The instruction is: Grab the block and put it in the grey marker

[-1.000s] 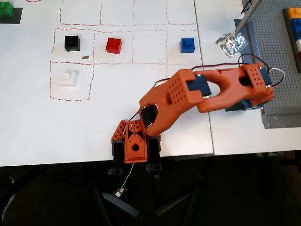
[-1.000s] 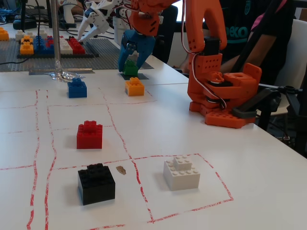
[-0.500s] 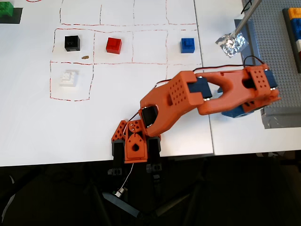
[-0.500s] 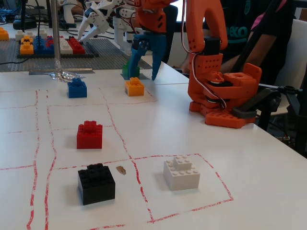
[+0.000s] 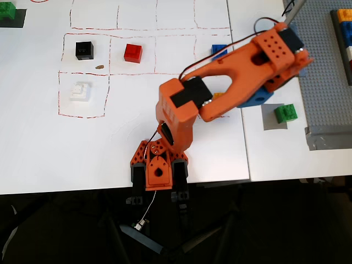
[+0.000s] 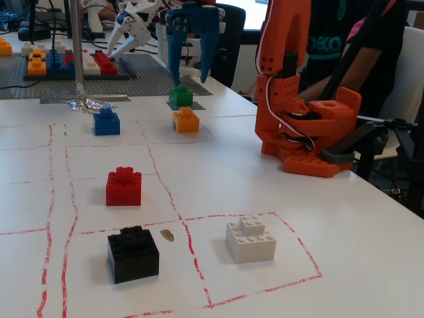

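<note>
In the overhead view the orange arm (image 5: 242, 77) covers most of the orange-yellow brick (image 5: 218, 96), part of the blue brick (image 5: 218, 49) and the crumpled foil entirely; the gripper tips lie hidden beneath it. A second green brick (image 5: 6, 10) is cut by the top left edge. In the fixed view the grey marker (image 6: 192, 105) shows in front of and beside the block (image 6: 180, 95)

white table (image 6: 371, 238), coloured bricks, grey marker (image 5: 271, 122)
</note>
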Robot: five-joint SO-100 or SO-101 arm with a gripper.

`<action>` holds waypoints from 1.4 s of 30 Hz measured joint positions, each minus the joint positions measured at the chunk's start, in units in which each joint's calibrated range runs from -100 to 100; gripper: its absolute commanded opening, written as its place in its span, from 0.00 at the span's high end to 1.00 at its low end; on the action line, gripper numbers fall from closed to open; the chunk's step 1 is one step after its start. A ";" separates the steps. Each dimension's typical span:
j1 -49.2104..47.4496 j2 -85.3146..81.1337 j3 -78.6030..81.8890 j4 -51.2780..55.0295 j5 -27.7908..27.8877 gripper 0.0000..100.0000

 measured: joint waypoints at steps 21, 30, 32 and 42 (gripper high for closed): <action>-54.74 -29.14 29.13 -18.09 -27.50 1.00; -63.61 -40.74 39.31 -26.77 -35.07 1.00; -64.81 -44.95 43.01 -29.50 -35.36 1.00; -66.60 -64.03 63.48 -36.50 -37.07 1.00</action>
